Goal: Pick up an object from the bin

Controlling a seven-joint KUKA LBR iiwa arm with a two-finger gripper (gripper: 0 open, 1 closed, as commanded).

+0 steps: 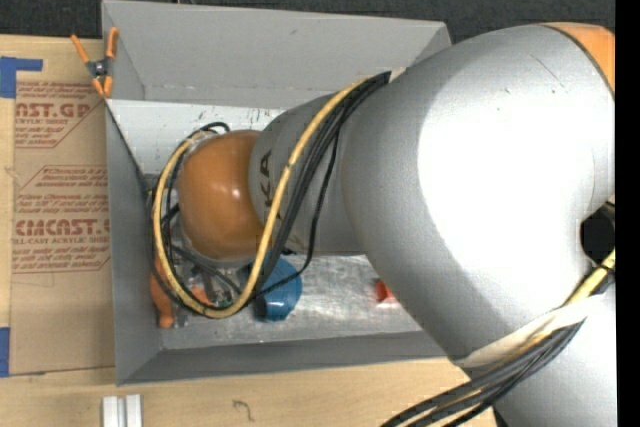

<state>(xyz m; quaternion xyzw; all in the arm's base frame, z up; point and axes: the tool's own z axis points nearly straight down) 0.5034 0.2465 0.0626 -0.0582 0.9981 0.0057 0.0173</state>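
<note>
**Under the wrist, the gripper's state is hidden**

Down at the left end of the bin [127,255], the orange wrist cover [215,195] and looped cables [158,225] sit over my gripper [195,280]. I cannot tell whether it is apart or closed. Nearest it, a blue object [280,299] lies by the near wall, its top hidden by the arm [450,185]. A small red piece [381,292] peeks out farther right, too cut off to identify.

A robotics lab, judging by the big grey cabled arm [480,205] bent down into a grey metal bin [290,50].
</note>
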